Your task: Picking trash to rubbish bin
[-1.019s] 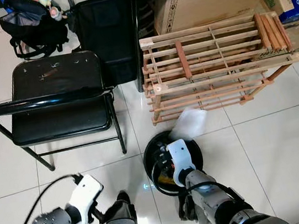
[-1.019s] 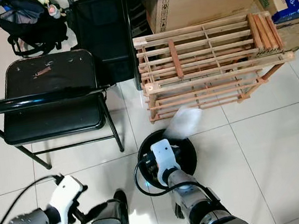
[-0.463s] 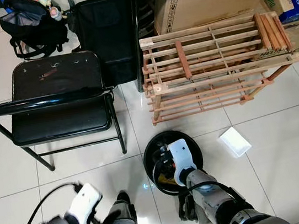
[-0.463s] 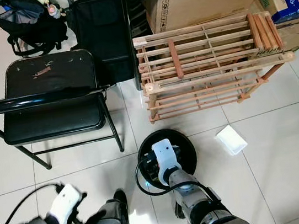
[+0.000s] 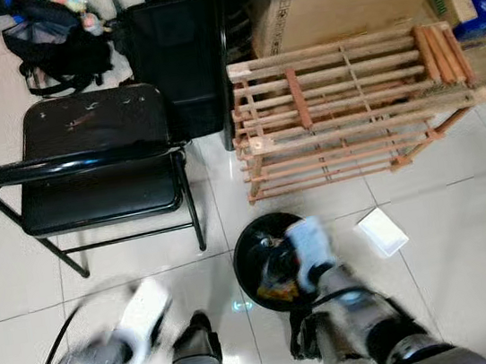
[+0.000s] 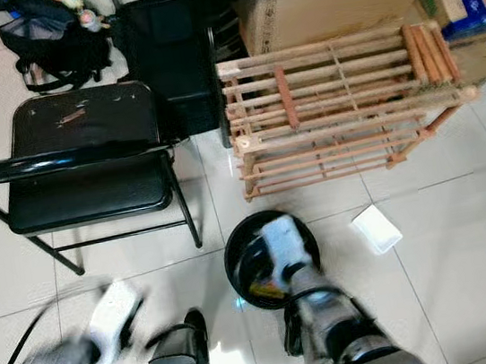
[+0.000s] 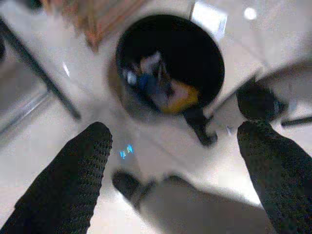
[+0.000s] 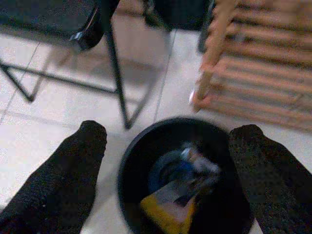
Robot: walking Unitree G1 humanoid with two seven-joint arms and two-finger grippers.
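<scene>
On the tiled floor sits the black rubbish bin, holding blue and yellow trash, with the right gripper above it, fingers wide and empty. White trash piece lies flat on the floor just right of the bin, same spot as half a second ago; a second ago it was airborne by the wooden rack. Left gripper is moving, blurred, fingers wide, beside the black chair

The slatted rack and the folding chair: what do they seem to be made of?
The slatted rack looks like bare, unpainted wood: pale tan slats with a matt surface. The folding chair seems to have a glossy black metal tube frame and a black padded seat, likely vinyl, scuffed with pale marks.
</scene>
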